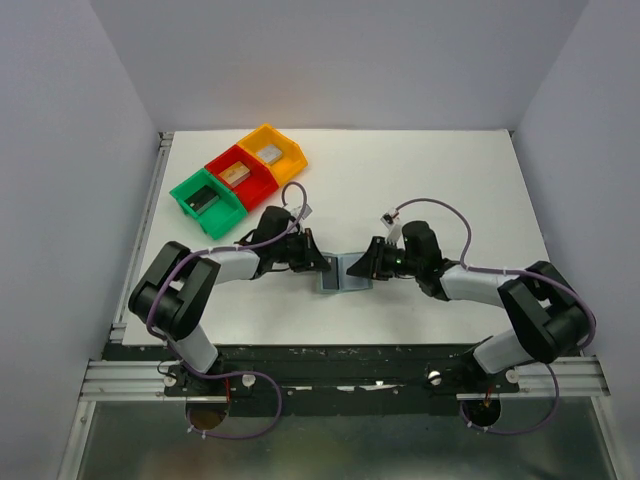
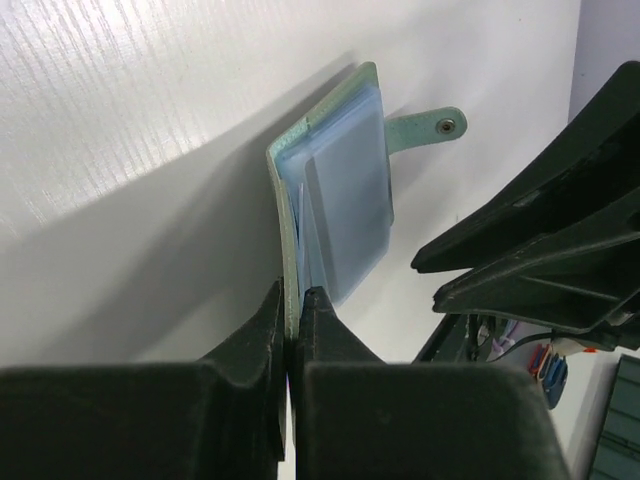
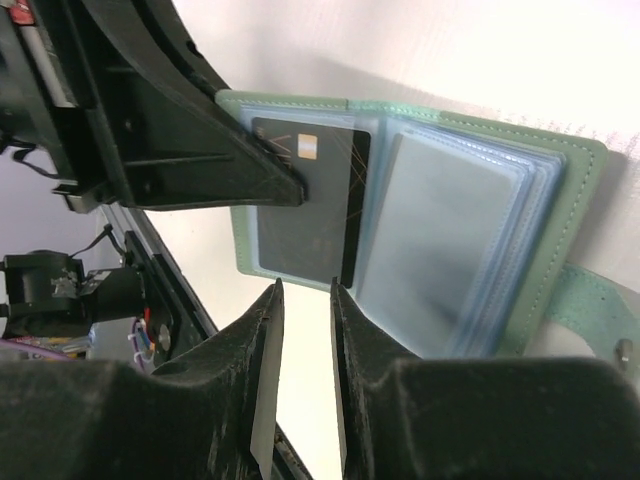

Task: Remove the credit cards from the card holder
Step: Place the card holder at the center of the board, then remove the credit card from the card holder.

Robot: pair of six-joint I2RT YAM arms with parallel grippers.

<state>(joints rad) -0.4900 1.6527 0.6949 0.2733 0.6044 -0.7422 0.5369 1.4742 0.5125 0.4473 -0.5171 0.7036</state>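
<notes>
A: Closest in, on the left side?
B: Pressed together, the left claw [image 2: 291,305], on the edge of one cover of the card holder [image 2: 345,170], one fingertip on each face of that pale green cover

A: And on the right?
B: Narrow slit between the fingers of the right claw [image 3: 301,300], nothing held there. Poised at the near edge of the opened holder, just below a black card [image 3: 310,230]. Cannot tell whether touching it

A: Where exactly, that holder?
B: Lying opened near the front middle of the white worktop [image 1: 430,180], right between the two claws. Black card tucked into the panel on the left claw's side, small tan chip showing, a left fingertip over part of it. Stack of clear bluish sleeves [image 3: 450,240] fanned over the other panel; too cloudy for reading the contents

A: Anything past the holder?
B: Little tab [image 2: 428,127] with a metal snap, sticking out from the cover away from the left claw onto bare worktop. Farther back and to the left, three bins in a slanted row, touching side by side: green bin [image 1: 222,222] nearest, then red bin [image 1: 258,190], then yellow bin [image 1: 290,165] farthest. A tan block [image 1: 236,175] in the red one, another pale piece in the yellow, something darker in the green
</notes>
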